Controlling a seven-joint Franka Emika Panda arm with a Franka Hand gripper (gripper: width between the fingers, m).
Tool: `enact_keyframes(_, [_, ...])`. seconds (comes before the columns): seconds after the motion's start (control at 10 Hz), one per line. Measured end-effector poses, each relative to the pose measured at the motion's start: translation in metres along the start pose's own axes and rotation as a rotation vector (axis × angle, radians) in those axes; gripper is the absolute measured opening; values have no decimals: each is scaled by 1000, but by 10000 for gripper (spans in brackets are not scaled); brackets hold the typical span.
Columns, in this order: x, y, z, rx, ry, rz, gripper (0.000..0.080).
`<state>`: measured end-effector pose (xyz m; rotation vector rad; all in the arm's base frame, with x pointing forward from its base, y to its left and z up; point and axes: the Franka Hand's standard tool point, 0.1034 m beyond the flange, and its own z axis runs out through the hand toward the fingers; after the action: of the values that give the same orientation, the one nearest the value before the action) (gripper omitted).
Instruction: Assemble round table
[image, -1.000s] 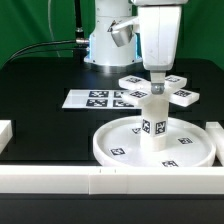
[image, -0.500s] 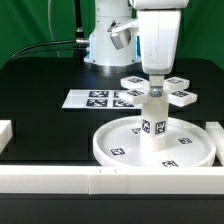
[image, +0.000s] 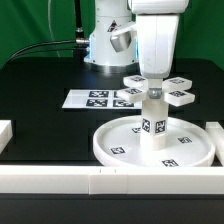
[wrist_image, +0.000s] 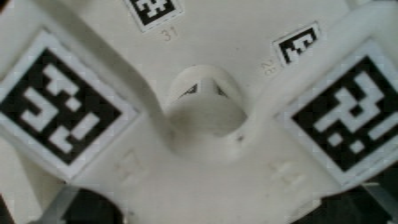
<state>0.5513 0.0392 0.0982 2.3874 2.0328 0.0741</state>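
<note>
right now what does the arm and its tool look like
The arm is glossy white with rounded housings and a grey joint section. Its wrist is a boxy white block, ending in the tool, whose fingers are light grey. A black cable trails behind the base.

the exterior view is evenly and brightly lit from above, with no harsh glare. the matte black worktop (image: 45, 125) stays dark and swallows most shadow, though a faint sheen shows near the flat white marker board (image: 100, 99). the large rimmed white round disc (image: 120, 145) and the short thick white cylinder post (image: 152, 125) are close to overexposed, their edges soft and the square tags coarse at this low resolution. the wrist view is dimmer and greyer; the small white cross-shaped piece (wrist_image: 196, 100) fills it, blurred from closeness, its tags smeared, with dark shade in the corners of the frame.
</note>
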Motion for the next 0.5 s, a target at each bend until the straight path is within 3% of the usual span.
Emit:
enact_keyframes(0.1, [0,0,0,0,0,1,440])
enact_keyframes(0.5, [-1,0,0,0,0,42,440])
